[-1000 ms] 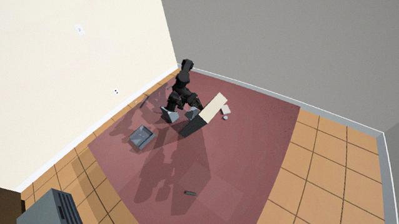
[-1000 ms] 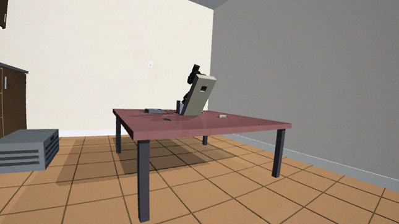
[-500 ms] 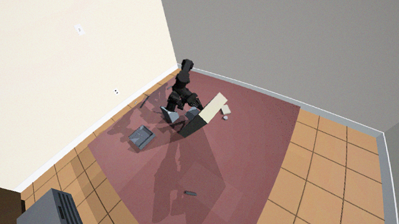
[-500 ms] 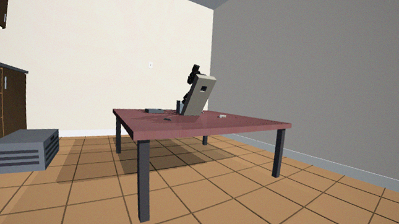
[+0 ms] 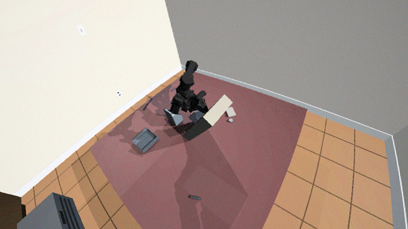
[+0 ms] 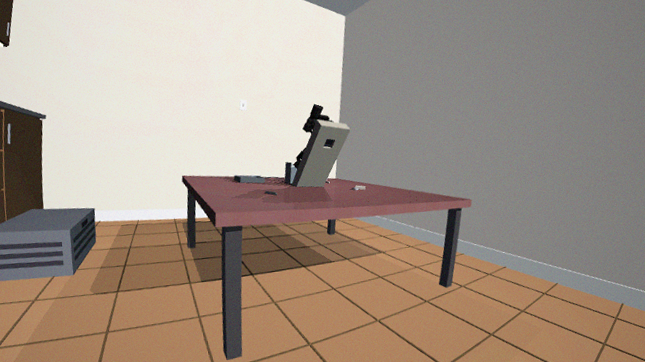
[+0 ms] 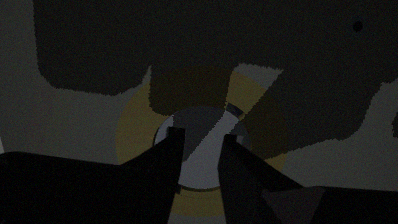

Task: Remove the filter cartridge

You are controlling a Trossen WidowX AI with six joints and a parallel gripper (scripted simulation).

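Observation:
The service panel (image 5: 218, 111) (image 6: 318, 155) leans on the table, its face towards the arm. In the dim wrist view, the round grey cartridge (image 7: 200, 172) sits inside a yellow ring (image 7: 131, 122) on the panel face. My gripper (image 7: 201, 141) is shut on the cartridge, with its two dark fingertips at opposite sides of the cartridge face where the slots lie; the fingers hide the slots. Whether the cartridge stands out from the panel at all, I cannot tell. The grey tray (image 5: 152, 145) (image 6: 249, 178) stands on the table to the side of the panel, with no cartridge in it.
Two blue-grey wedge-shaped blocks (image 5: 173, 117) (image 5: 196, 116) stand near the arm and panel. A small pale block (image 5: 230, 112) and a small round piece (image 5: 230, 120) lie beyond the panel. A dark bar (image 5: 194, 197) (image 6: 270, 192) lies on the table (image 5: 158, 185).

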